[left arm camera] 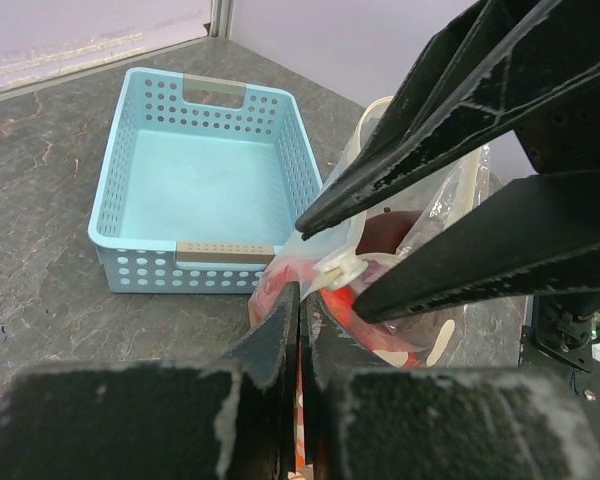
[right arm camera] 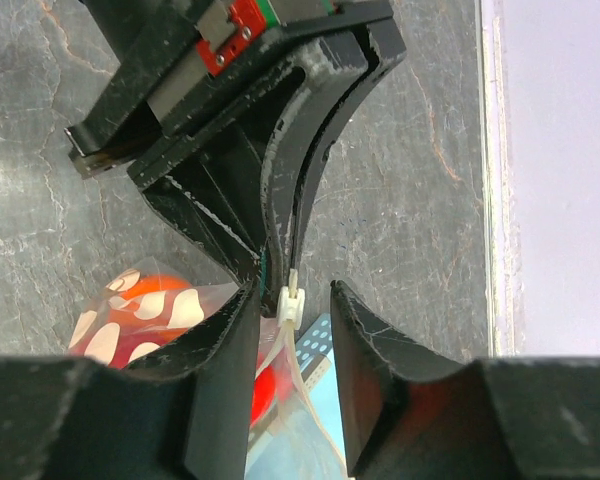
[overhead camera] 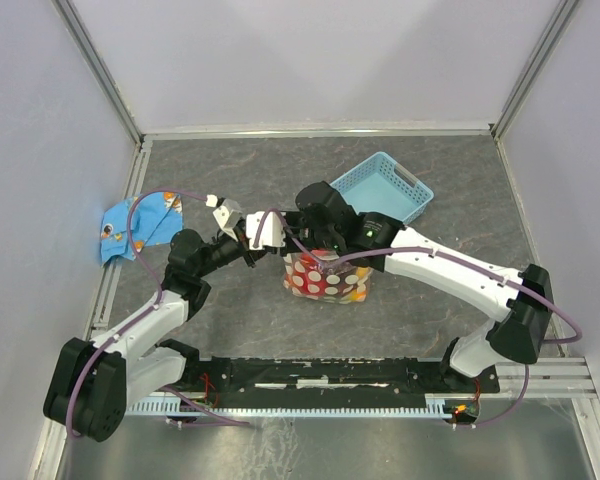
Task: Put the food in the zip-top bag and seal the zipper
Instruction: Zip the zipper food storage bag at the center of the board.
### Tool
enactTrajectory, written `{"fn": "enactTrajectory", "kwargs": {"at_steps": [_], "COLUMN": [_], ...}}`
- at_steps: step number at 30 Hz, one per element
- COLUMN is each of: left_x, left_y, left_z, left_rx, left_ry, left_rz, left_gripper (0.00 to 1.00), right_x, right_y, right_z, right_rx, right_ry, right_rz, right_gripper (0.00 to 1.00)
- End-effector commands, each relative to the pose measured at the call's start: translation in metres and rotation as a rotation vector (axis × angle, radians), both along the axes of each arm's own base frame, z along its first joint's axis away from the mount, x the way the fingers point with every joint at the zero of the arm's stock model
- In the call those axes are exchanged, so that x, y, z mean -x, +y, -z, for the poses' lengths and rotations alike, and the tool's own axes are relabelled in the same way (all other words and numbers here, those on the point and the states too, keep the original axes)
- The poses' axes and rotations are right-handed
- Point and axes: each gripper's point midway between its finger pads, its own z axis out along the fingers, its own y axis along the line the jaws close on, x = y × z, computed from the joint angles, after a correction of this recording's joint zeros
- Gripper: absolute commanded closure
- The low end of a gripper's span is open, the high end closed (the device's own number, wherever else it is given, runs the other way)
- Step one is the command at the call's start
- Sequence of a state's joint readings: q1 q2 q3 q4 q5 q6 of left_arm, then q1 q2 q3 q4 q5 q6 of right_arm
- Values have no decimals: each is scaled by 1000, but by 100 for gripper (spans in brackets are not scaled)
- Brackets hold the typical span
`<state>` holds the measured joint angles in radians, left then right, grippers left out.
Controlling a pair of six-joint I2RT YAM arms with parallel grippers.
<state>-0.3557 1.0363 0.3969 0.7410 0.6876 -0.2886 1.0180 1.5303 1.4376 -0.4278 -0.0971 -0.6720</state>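
**Bag pinched mid-surface; zipper slider between open tips**

The left tool (left arm camera: pixel 299 305) is clenched on the zip-top bag (overhead camera: pixel 325 280) edge. The bag stands mid-surface (overhead camera: pixel 430 330) with food (right arm camera: pixel 145 295) inside. The right tool (right arm camera: pixel 292 290) is released, astride the zipper (left arm camera: pixel 340 270) slider.

Food (left arm camera: pixel 385 232) inside zip-top bag (overhead camera: pixel 348 290), basket (overhead camera: pixel 385 188) just behind

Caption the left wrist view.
Left gripper pinches the edge of the filled bag; right gripper flanks its zipper slider, basket behind.
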Motion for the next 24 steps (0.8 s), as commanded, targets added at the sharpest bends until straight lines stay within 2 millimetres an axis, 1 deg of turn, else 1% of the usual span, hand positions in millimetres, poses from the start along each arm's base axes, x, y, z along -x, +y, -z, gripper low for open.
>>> {"fn": "enactTrajectory", "kwargs": {"at_steps": [1, 6, 11, 13, 15, 18, 24], "left_x": [-2, -1, -2, -1, -2, -4, -4], "left_y": [0, -1, -1, -1, 0, 2, 3], "left_z": [-30, -31, -31, -32, -33, -32, -34], "left_rx": [7, 9, 11, 18, 23, 26, 39], "left_ry": [-138, -143, -139, -140, -140, -139, -146], "left_rz": [-5, -2, -6, -6, -14, -31, -39], "left_gripper": [97, 97, 97, 97, 97, 97, 97], "right_x": [-8, -9, -14, -15, -16, -17, -22], "right_y": [4, 3, 0, -3, -9, -20, -45], "right_z": [-23, -19, -16, -14, -14, -13, -12], "right_rx": [-45, -43, -38, -27, -15, -2, 8], "right_ry": [-34, -20, -11, -10, -12, -13, -28], "right_rz": [3, 4, 27, 40, 58, 89, 169], "right_gripper": [59, 66, 79, 83, 87, 90, 91]}}
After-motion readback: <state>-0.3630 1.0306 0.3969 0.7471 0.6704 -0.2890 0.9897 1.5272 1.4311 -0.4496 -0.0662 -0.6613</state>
